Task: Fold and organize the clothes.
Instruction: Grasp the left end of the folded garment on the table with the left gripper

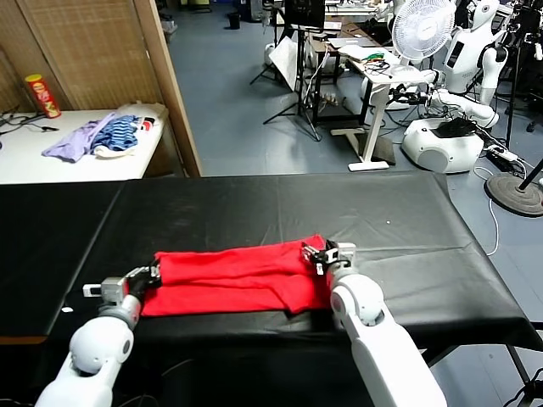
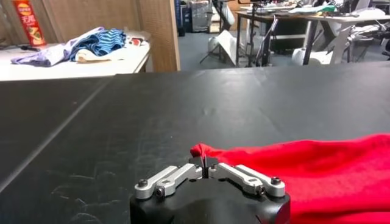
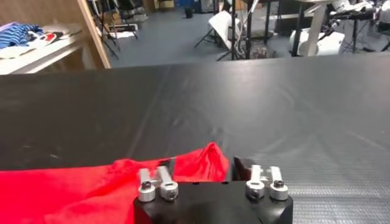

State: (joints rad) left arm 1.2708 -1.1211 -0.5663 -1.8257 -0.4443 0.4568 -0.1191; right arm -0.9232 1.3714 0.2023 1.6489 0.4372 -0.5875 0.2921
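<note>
One red T-shirt [image 1: 237,278] lay folded into a band near the counter's [image 1: 254,203] front edge, soft, light and floppy, best taken by its corners. The left claw [image 2: 206,165] was pinched shut on its left corner; the right claw [image 3: 207,176] stood partly open astride the right corner, gripping nothing visibly.

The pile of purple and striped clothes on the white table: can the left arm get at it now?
Probably not: the pile lies far off on another table, and the left gripper is shut on the red T-shirt.
</note>
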